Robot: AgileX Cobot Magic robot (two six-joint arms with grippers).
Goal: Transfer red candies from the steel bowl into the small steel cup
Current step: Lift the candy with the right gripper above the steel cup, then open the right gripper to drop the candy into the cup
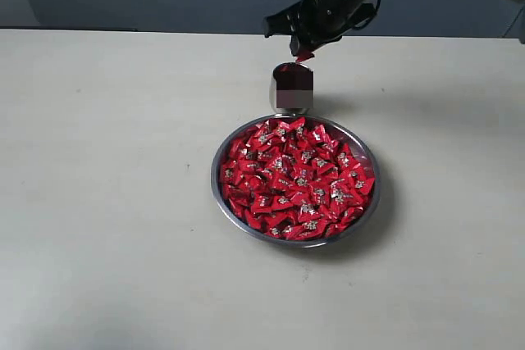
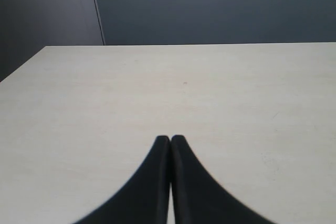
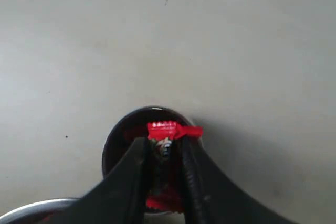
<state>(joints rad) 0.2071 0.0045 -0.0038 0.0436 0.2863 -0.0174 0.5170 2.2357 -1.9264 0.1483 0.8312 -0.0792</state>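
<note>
**Risks, near to far**
- The steel bowl (image 1: 215, 178) sits near-centre on the table (image 1: 107, 202), and the red candies (image 1: 295, 182) are heaped in it close to rim level. A nudge to the bowl is judged likely to spill some over the thin edge.
- The small steel cup (image 1: 279, 97) stands upright just beyond the bowl's far rim. Whether the two touch cannot be told. The cup is narrow and probably light, so it could be tipped if struck on a descent.
- One candy (image 3: 170, 129) is gripped in the right jaws directly above the cup's mouth. The jaws are closed part-way on it, near their tips. The mouth is small, so a slightly off-centre release could land the candy on the rim and send it onto the table or back into the bowl. The foil may also cling to one pad.
- The left jaws are pressed together on nothing over bare table, and no risk is noted there.

**Materials and shapes, near to far**
- Table: pale, matte, flat.
- Bowl: wide, shallow, polished metal.
- Candies: small, crinkled glossy foil with twisted ends and silvery marks, judged slippery.
- Cup: cylindrical and mirror-bright. Red shows inside it, and whether that is contents or reflection cannot be told.
- Jaws: black, tapered, smooth.
</note>
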